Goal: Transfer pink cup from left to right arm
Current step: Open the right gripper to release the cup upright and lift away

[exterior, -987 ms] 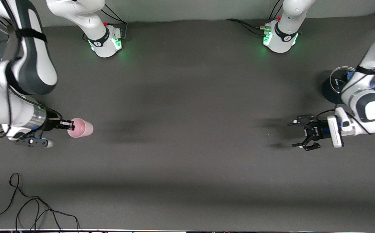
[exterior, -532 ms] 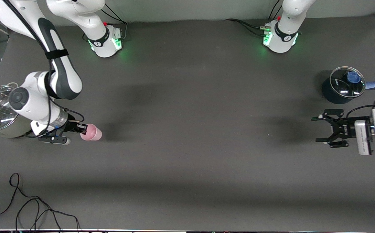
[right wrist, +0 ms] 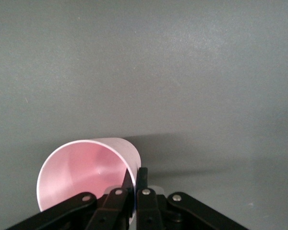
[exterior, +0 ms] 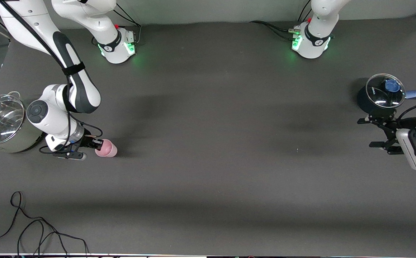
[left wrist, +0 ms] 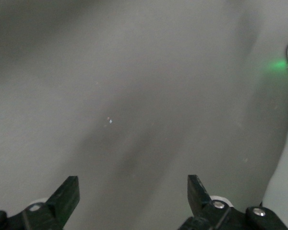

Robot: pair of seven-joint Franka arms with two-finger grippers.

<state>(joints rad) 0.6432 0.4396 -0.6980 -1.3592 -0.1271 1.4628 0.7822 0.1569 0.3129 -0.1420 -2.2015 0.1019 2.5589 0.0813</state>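
Over dark counter [exterior: 208,150]: right gripper [exterior: 97,144] jaws pinched on pink cup [exterior: 107,148] rim to carry it, left gripper [exterior: 382,133] jaws apart, empty, beside lidded pot [exterior: 380,96].

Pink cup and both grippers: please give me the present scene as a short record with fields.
cup: pink cup, pinched at its rim, toward the right arm's end of the table
right gripper: right gripper shut on the cup's wall, one finger inside and one outside
left gripper: left gripper open, holding nothing, at the left arm's end beside the dark pot
other things: steel pot with glass lid, beside the right arm
handover: cup is with the right arm
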